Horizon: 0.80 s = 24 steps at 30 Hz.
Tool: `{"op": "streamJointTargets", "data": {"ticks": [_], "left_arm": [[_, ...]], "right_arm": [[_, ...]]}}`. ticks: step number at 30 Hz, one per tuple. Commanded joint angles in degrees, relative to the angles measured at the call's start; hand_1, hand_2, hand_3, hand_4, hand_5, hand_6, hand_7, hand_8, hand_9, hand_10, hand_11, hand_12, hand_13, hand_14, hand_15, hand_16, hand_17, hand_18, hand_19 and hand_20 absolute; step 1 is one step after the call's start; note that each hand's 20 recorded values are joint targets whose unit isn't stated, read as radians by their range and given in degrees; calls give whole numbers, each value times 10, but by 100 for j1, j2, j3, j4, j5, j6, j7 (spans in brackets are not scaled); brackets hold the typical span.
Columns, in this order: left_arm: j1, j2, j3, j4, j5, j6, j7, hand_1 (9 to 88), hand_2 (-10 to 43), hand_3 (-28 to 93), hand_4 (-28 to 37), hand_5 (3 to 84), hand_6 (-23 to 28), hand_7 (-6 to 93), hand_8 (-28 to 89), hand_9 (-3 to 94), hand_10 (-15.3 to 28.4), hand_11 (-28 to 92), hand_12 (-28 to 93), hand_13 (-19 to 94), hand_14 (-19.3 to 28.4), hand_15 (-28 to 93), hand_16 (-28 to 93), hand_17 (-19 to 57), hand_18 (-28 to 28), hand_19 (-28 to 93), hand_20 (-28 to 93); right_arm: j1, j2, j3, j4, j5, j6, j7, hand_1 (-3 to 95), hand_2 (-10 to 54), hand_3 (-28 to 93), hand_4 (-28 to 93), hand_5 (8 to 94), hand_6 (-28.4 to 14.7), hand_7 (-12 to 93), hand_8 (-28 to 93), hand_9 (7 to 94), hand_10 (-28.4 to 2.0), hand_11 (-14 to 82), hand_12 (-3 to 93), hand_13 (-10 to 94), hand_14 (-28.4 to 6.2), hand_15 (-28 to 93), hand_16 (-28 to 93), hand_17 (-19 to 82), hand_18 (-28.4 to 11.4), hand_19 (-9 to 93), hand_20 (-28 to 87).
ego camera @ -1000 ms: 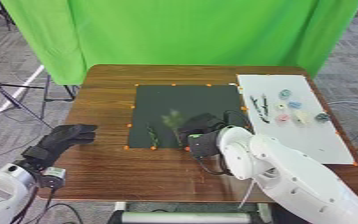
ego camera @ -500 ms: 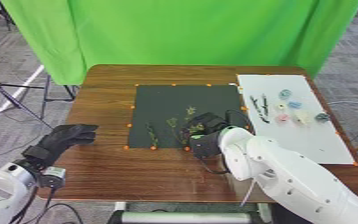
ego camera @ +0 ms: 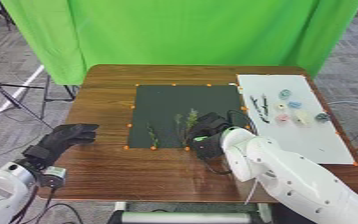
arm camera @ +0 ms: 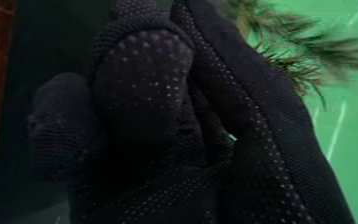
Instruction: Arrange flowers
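Where the dark mat (ego camera: pixel 162 97) lies on the brown wooden table (ego camera: pixel 104 172), entries run as follows. Item: right hand (ego camera: pixel 209 125), black glove, over the near right part of the mat; fingers curled on the green sprig (ego camera: pixel 192 118), the exact point of grip hidden. Same sprig: feathery foliage raised out past the hand, on the side toward the middle of the mat; in the right wrist view, its needles spread beyond the gloved fingers, before the green curtain (ego camera: pixel 202 35). Item: slim green stem (ego camera: pixel 152 134), lying on the mat toward its near left corner, apart from the right hand. Item: left hand (ego camera: pixel 71 134), black glove, at the table's left side, well apart from the mat; open, fingers relaxed. Item: white board (ego camera: pixel 304 142), to the right of the mat, bearing two dark slender pieces (ego camera: pixel 264 106) side by side and, to their right, a group of small coloured pieces: teal (ego camera: pixel 285 93), blue (ego camera: pixel 294 105), pink (ego camera: pixel 282 117), cream (ego camera: pixel 302 118), dark grey (ego camera: pixel 322 117). Item: orange markers (ego camera: pixel 132 107), set along the mat's edges
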Motion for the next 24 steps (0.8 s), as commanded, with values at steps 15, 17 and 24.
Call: {"op": "streamJointTargets", "data": {"ticks": [15, 17, 24], "left_arm": [[41, -30, 83, 31, -9, -131, -151, 200, 16, 577, -278, 414, 68, 58, -32, 398, 173, 130, 133, 316, 205, 169, 23, 14, 141, 105, 152], [40, -30, 85, 39, -24, -129, -150, 201, 17, 574, -278, 413, 67, 59, -32, 398, 172, 131, 133, 317, 205, 170, 24, 14, 142, 107, 153], [39, -24, 90, 35, -23, -133, -169, 201, 22, 567, -275, 410, 65, 60, -33, 399, 170, 132, 134, 320, 205, 174, 25, 13, 142, 108, 152]], "right_arm": [[72, 153, 60, -67, -137, -204, -36, 506, -95, 542, -59, 654, -67, 211, 123, 804, -171, 141, 168, 937, -32, 467, 239, 766, -44, 740, 468], [80, 157, 76, -53, -161, -210, -40, 497, -95, 552, -65, 654, -66, 211, 112, 802, -170, 140, 167, 937, -32, 467, 240, 765, -44, 744, 463], [67, 168, 118, -82, -181, -123, -125, 487, -95, 564, -73, 651, -64, 215, 96, 800, -169, 141, 169, 937, -33, 468, 243, 759, -47, 755, 455]]}}
